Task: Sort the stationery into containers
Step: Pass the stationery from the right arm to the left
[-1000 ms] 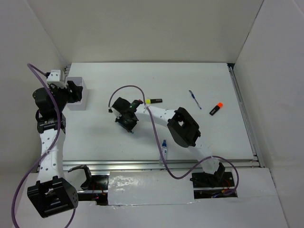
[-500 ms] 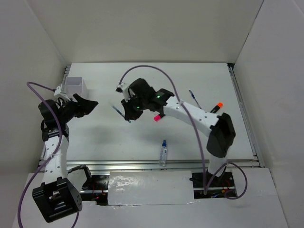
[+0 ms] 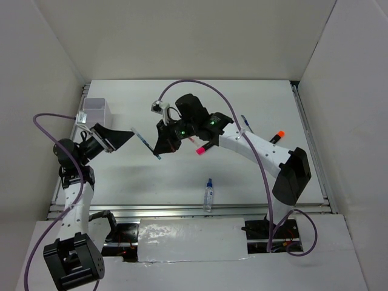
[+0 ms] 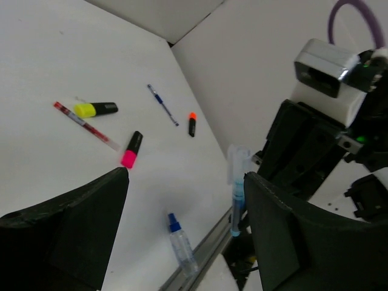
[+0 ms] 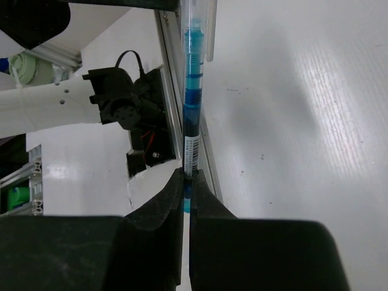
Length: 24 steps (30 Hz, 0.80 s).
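My right gripper (image 3: 156, 150) is shut on one end of a thin blue pen (image 3: 144, 142) and holds it in the air, left of centre; the pen fills the right wrist view (image 5: 193, 109), pinched at the fingertips (image 5: 187, 182). My left gripper (image 3: 124, 136) is open and empty, its jaws facing the pen, which shows just off its right finger (image 4: 236, 188). The white box (image 3: 95, 111) stands at the far left. On the table lie a pink-capped highlighter (image 3: 202, 148), an orange-capped one (image 3: 276, 136), another blue pen (image 3: 245, 124) and the blue-capped bottle (image 3: 208, 194).
The left wrist view also shows a yellow-capped highlighter (image 4: 96, 109) and a red pen (image 4: 85, 126) beside the pink one (image 4: 131, 149); the right arm hides them from above. A metal rail (image 3: 182, 209) runs along the table's near edge. White walls enclose the table.
My right gripper has lifted the blue pen off the table and carried it left. My left arm has swung away from the white box, toward the pen, its jaws open.
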Motion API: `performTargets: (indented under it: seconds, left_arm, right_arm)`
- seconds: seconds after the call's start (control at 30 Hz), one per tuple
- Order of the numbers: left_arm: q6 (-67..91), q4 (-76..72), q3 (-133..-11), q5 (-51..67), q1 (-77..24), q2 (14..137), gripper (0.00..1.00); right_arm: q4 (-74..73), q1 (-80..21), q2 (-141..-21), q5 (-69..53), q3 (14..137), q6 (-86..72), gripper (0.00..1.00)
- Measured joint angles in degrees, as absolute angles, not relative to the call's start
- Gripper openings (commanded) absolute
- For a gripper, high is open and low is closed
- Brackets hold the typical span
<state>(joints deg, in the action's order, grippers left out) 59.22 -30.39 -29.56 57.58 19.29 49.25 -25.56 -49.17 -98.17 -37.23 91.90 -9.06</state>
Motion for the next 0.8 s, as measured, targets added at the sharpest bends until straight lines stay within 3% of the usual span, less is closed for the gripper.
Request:
performTargets:
  seconds: [0.4,0.5,0.67,0.77,0.8]
  left_arm:
    - [61.8,-34.1,-28.7,57.1,14.2,47.6,0.88]
    - [61.7,-34.0,-28.8,55.8,13.1,47.6,0.82]
    - [61.8,-34.0,-29.7,54.6,12.4,48.9,0.57]
    - [62.1,-34.3,-30.1,54.7,12.2,49.7,0.34]
    - [62.0,-34.2,-30.3,54.7,12.1,49.9,0.22]
  right_arm:
    - [-23.3,-48.2,-98.2,-42.7,90.7,-11.1,0.00]
    - [-23.3,-48.8,-98.2,-43.0,90.7,-11.1,0.00]
    - [-23.3,-49.9,-98.3,-43.3,90.7,-11.0,0.00]
    - [-23.2,-49.8,-98.9,-42.7,90.7,-11.1,0.02]
    - [-23.3,-49.8,-99.2,-42.6,90.7,-11.1,0.03]
